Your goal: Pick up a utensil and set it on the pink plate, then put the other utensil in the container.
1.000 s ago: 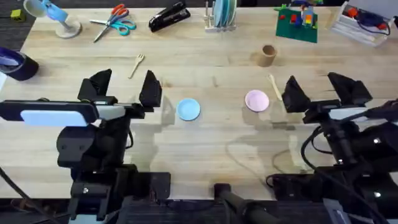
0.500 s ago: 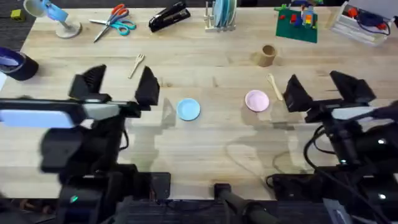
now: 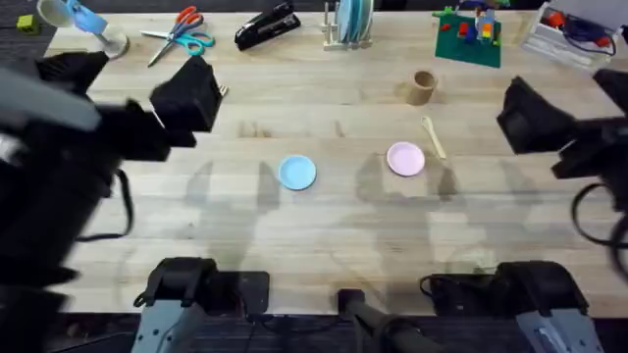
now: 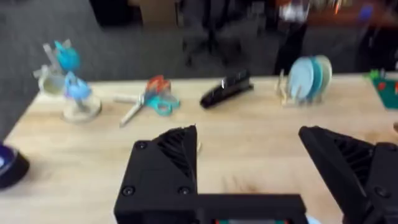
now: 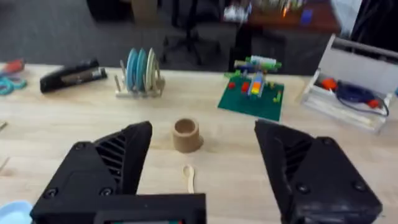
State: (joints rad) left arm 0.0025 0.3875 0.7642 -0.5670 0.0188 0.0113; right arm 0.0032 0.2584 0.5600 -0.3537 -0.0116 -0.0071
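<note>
Overhead: nothing placed yet.
You have both grippers, left (image 4: 249,168) and right (image 5: 205,168), spread apart and empty; pink plate (image 3: 405,158) and container (image 3: 423,87) unfilled, spoon (image 3: 434,137) lying beside the plate.

- A pale wooden table (image 3: 324,226) carries everything.
- Far edge, left to right: a mug stand (image 3: 83,22), scissors (image 3: 180,32), a black stapler (image 3: 267,25), a plate rack (image 3: 349,24), a green brick board (image 3: 470,35), a clear box (image 3: 574,31).
- A cup (image 3: 422,86) stands right of centre.
- A spoon (image 3: 433,136) lies just right of the pink plate (image 3: 405,158).
- A blue plate (image 3: 297,173) sits left of the pink one.
</note>
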